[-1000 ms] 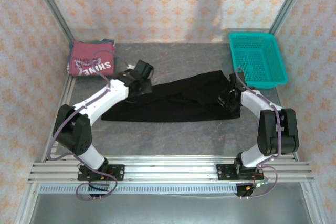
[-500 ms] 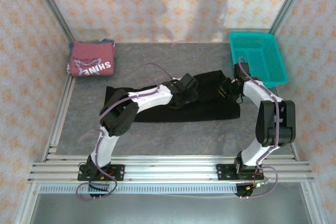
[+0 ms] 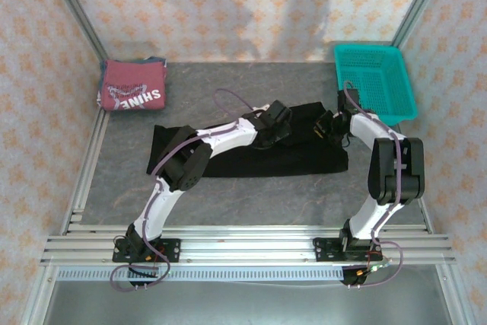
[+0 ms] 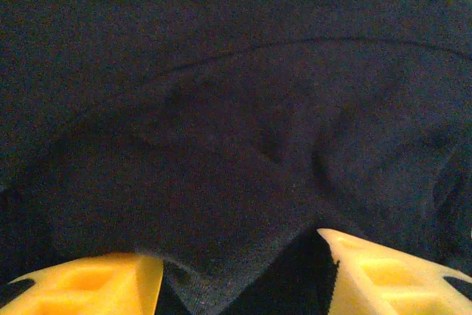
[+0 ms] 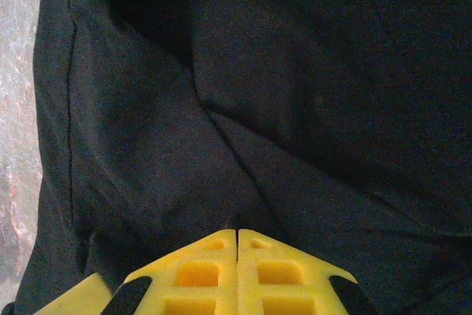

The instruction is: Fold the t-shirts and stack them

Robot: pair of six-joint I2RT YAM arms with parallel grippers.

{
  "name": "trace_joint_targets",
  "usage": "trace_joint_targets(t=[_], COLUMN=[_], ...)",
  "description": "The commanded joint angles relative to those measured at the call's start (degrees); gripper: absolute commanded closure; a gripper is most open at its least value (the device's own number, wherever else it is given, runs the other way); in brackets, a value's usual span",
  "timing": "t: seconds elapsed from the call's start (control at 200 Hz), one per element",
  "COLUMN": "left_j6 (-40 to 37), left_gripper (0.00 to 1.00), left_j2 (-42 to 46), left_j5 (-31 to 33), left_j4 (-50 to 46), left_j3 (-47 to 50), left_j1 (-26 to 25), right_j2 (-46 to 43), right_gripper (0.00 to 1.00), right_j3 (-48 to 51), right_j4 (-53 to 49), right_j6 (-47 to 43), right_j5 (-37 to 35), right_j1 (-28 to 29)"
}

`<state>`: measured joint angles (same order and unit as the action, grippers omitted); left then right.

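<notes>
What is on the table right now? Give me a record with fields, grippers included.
Black t-shirt: lies as a long creased strip across the middle of the table
Red t-shirt: folded, far left corner, white SHINE lettering facing up
Basket: teal mesh, far right corner
Left gripper: over the black t-shirt's middle, jaws apart, a cloth edge between them
Right gripper: at the black t-shirt's right end, shut, tips against the cloth
Stack: begun, red t-shirt on top; the black t-shirt lies apart

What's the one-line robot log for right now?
black t-shirt: laid out; left gripper: open over shirt; right gripper: shut, against shirt; red t-shirt: folded aside
</notes>
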<state>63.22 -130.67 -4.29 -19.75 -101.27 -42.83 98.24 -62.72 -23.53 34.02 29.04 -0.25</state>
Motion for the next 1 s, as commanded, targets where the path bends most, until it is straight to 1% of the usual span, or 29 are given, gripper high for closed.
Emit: trace_joint_targets(t=[0.0,0.115,0.165,0.21,0.27,0.325,0.385,0.465,0.535,0.661,0.726,0.871,0.996], left_j6=[1.30,0.33,0.65,1.10,1.16,0.12,-2.41,-7.39,-11.96,-19.16,-22.33,-31.24,-37.39], left_gripper=[0.49,0.58,0.66,0.76,0.86,0.92,0.96,0.98,1.00,1.00,1.00,1.00,1.00], left_j2=[-1.46,-3.09,-3.18,-2.95,-2.30,-1.43,-0.19,1.69,2.39,3.05,2.47,-0.21,-1.33], left_j5=[0.95,-1.74,-2.76,-3.35,-3.90,-4.06,-3.87,-3.28,-2.87,-2.83,-3.50,-5.84,-7.00], left_j4=[0.83,-0.64,-0.64,-0.40,1.01,0.66,-1.52,-5.60,-10.97,-18.04,-21.50,-33.62,-40.75], left_j3=[-2.20,-4.25,-3.58,-2.58,-1.11,-0.99,-1.79,-3.84,-6.88,-11.71,-15.03,-24.76,-27.48], left_j1=[0.58,0.51,0.46,0.55,0.79,1.22,1.85,2.48,2.97,3.28,3.28,3.28,3.37], right_j2=[1.68,1.85,1.97,2.06,2.03,1.74,1.29,0.46,-0.35,-1.94,-2.86,-4.73,-6.72], right_gripper=[0.96,0.97,0.97,0.97,0.97,0.97,0.97,0.97,0.97,0.97,0.98,0.98,0.97], right_j3=[-2.29,-2.45,-2.65,-2.67,-2.75,-2.84,-3.06,-2.88,-2.20,-0.73,0.19,1.97,4.22], right_j4=[2.17,2.41,2.26,2.28,2.34,2.26,1.84,1.35,1.32,0.94,0.89,-0.96,-2.84], right_j6=[0.97,1.27,1.26,1.46,1.70,1.75,1.80,2.03,2.54,3.28,4.01,3.97,2.79], right_j5=[-0.12,-0.38,-0.40,-0.38,-0.27,-0.11,0.05,0.38,1.21,2.40,3.22,4.83,4.39], right_j1=[-0.28,-0.28,-0.30,-0.28,-0.31,-0.34,-0.31,-0.35,-0.33,-0.34,-0.34,-0.31,-0.29])
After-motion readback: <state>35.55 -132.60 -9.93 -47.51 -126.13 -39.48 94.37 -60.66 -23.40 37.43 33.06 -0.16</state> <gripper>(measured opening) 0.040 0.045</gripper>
